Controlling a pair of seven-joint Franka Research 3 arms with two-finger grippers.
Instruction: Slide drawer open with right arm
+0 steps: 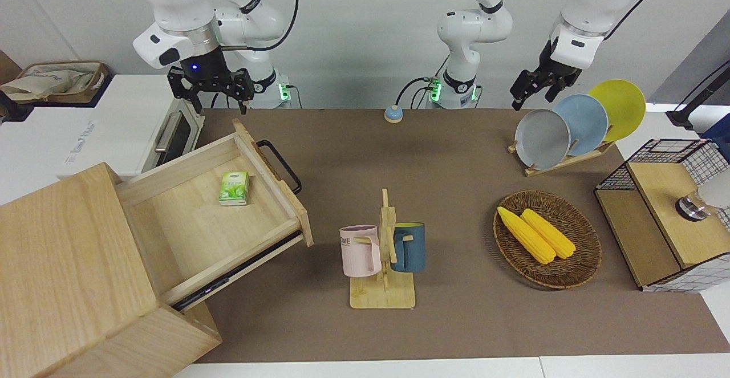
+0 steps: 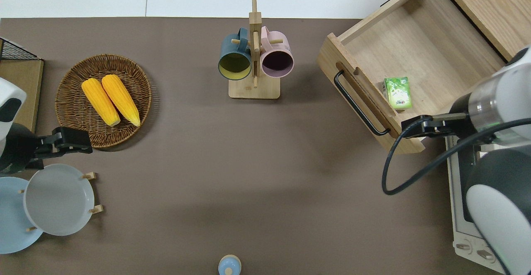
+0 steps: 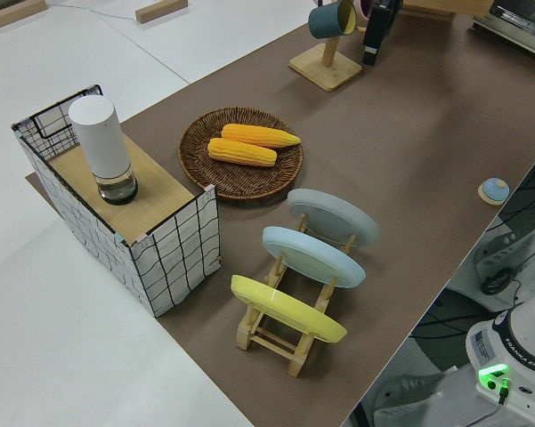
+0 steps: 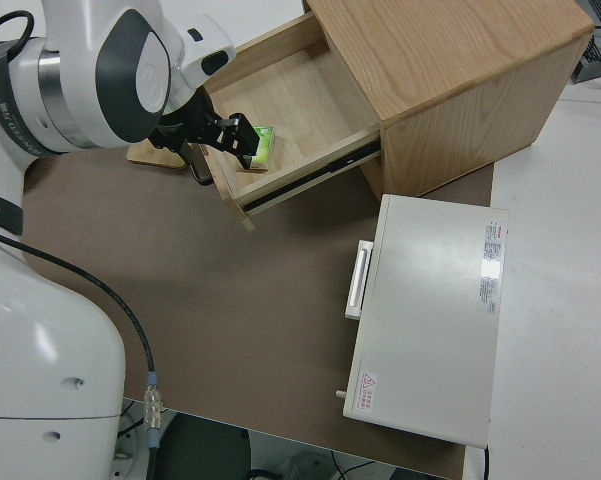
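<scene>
Brown table mat (image 1: 445, 155) | drawer (image 1: 188, 224) pulled far out of box (image 1: 68, 264) at right arm's end, green pack (image 1: 234, 188) inside | right gripper (image 1: 210, 88) up over drawer's front corner, fingers spread, holding nothing | left arm parked | drawer: stiff wood, light on rails; take the black handle (image 1: 279, 166) mid-bar

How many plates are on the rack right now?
3, standing in one wooden rack at the left arm's end: grey plate, blue plate, then yellow plate. None appear hidden.
</scene>
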